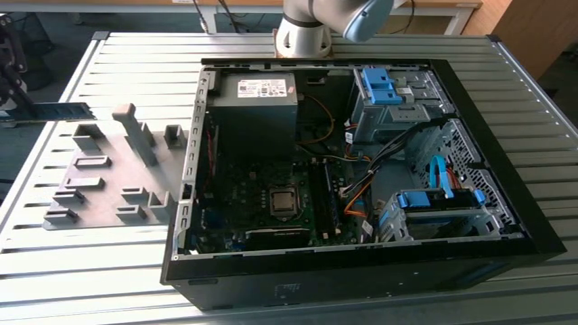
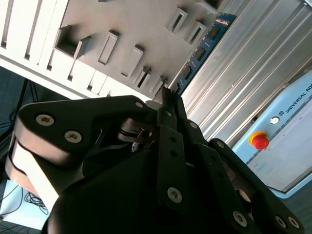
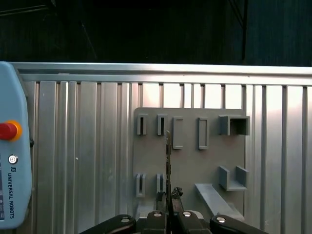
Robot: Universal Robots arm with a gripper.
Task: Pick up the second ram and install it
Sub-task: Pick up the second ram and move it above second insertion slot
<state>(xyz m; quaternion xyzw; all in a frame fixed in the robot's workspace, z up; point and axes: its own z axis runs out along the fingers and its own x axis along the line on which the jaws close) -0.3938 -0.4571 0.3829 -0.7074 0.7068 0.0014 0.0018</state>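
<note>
— Where is the second ram (image 1: 56, 112)?

— In the robot's grasp. The gripper (image 3: 169, 195) is clamped on the blue-green board. In the exterior view, the board hangs level at the exterior view's left edge, over the slatted metal table (image 1: 135, 54).

— How does it sit in the jaws?

— Edge-on in the first wrist view, a thin line rising from between the black fingers (image 3: 161, 199). In the second wrist view, the second ram (image 2: 200, 51) shows its face, with a row of dark chips running away from the gripper (image 2: 166, 97).

— And what is nearest to it?

— The grey fixture (image 1: 118, 172), flat on the table with its upright blocks. One end of the board points toward it. The two do not touch.

— The computer?

— The open computer case (image 1: 470, 261) lies beside the fixture on the exterior view's right, well apart from the board. Its motherboard (image 1: 271, 196) is exposed.

— Anything else on the table?

— A pale blue control pendant (image 3: 12, 165) with a red button (image 3: 7, 130) rests on the slats.
</note>
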